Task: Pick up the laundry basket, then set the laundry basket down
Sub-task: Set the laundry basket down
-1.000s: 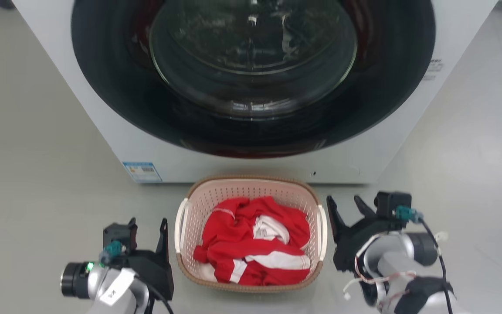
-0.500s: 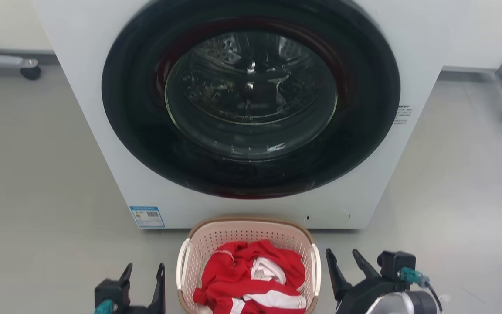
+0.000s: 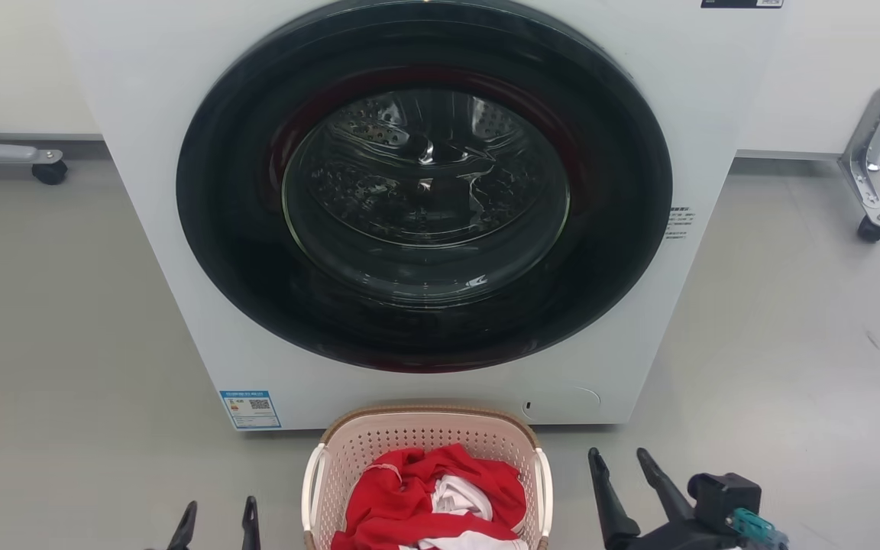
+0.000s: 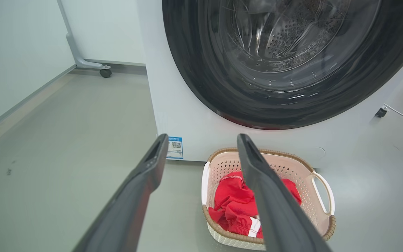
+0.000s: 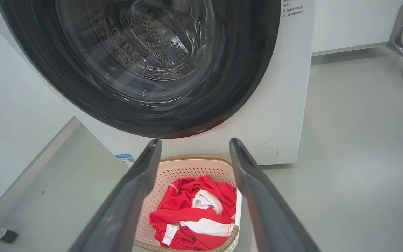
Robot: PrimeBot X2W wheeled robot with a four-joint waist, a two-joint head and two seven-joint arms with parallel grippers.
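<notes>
The laundry basket (image 3: 409, 435) is pale pink and perforated, with a brown rim and white side handles. It stands on the floor right in front of the washer and holds red and white clothes (image 3: 428, 500). My left gripper (image 3: 215, 513) is open, to the left of the basket and apart from it. My right gripper (image 3: 622, 463) is open too, off the basket's right side. The left wrist view has the basket (image 4: 292, 168) beyond my open fingers (image 4: 152, 164). In the right wrist view the basket (image 5: 173, 171) lies between and below my spread fingers (image 5: 238, 157).
A white front-loading washer (image 3: 203, 321) with a round dark glass door (image 3: 425, 191) rises just behind the basket. Grey floor spreads to both sides. Metal frame legs on castors stand at the far left (image 3: 49, 169) and far right (image 3: 871, 228).
The head view has tilted upward, so washer and basket sit lower in it. Both grippers now show lower and farther back from the basket's sides. The basket stays on the floor.
</notes>
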